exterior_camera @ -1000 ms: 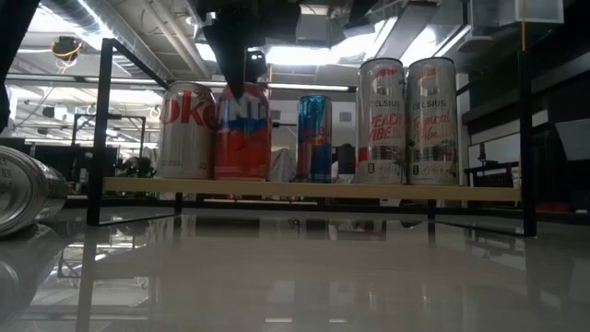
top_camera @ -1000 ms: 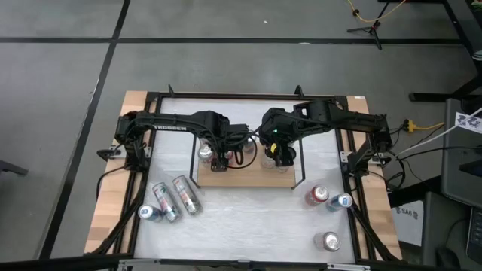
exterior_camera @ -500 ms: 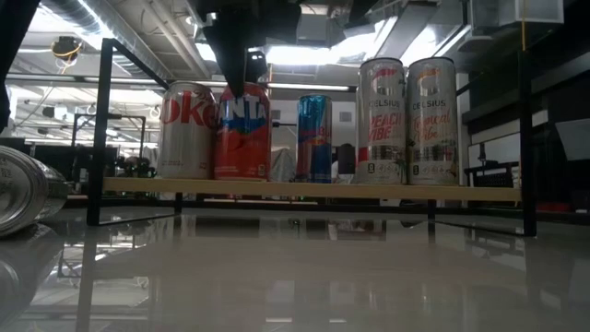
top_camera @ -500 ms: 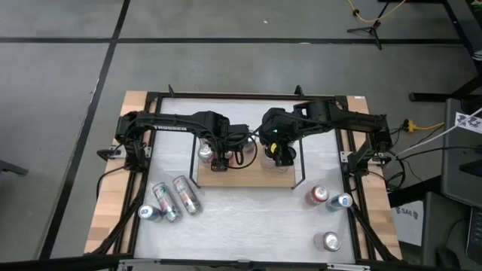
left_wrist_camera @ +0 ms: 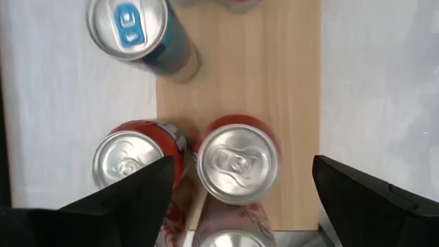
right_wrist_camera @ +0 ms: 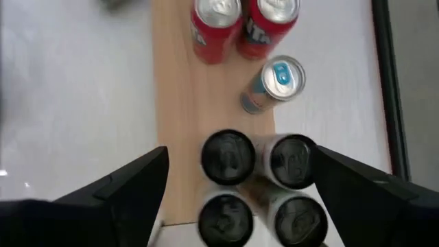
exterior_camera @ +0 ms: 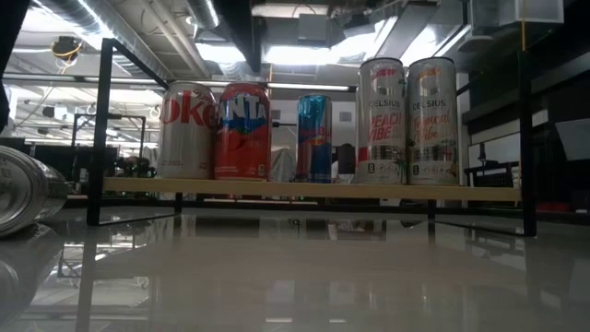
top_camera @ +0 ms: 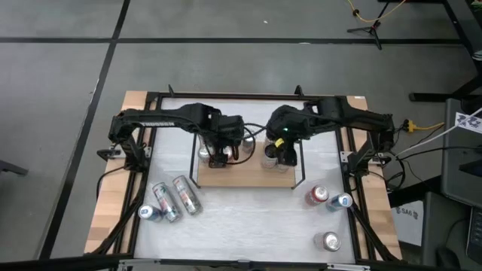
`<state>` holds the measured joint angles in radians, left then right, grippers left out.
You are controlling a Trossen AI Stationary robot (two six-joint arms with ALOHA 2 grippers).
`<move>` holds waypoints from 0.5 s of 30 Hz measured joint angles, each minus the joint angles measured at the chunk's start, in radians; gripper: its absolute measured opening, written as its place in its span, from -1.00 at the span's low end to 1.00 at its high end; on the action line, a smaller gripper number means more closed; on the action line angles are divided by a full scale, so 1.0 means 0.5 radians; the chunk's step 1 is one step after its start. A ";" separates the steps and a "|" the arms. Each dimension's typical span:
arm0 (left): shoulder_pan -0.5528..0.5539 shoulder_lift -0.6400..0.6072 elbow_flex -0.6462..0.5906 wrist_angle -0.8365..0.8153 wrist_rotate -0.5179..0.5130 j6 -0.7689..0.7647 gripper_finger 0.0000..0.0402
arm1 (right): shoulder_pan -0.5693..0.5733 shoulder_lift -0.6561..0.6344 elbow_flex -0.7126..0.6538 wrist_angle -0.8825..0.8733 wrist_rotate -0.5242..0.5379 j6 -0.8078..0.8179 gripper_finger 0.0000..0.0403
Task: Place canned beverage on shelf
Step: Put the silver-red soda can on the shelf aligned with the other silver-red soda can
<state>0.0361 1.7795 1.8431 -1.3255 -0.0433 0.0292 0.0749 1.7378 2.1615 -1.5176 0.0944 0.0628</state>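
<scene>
We are hovering both tools released over shelf (top_camera: 245,178): left tool (top_camera: 219,156), right tool (top_camera: 285,154); left tool has risen off orange can (exterior_camera: 242,132).

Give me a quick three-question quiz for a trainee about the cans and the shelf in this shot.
1. True or false: the orange can lies on its side on the shelf.
2. Which can stands between the orange can and the two tall silver cans in the low view? A) blue can B) green can C) black can
3. Fill in: the left gripper hangs above the shelf with its fingers ____.

Key: 1 false, it stands upright. 2 A. 3 open, holding nothing.
</scene>
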 joint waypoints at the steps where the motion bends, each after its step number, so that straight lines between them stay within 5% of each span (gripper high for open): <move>1: -0.011 -0.017 0.029 -0.022 0.001 0.000 0.67 | 0.029 -0.004 0.025 -0.006 0.002 0.029 0.72; 7: -0.093 -0.186 0.142 -0.107 0.001 -0.016 0.67 | 0.266 -0.027 0.117 -0.042 0.000 0.229 0.72; 15: -0.328 -0.452 0.127 -0.226 -0.075 -0.415 0.67 | 0.572 -0.030 0.086 -0.112 0.020 0.676 0.72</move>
<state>-0.1279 1.5533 1.9064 -1.4387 -0.0808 -0.1784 0.3609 1.7229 2.2044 -1.5737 0.1044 0.4006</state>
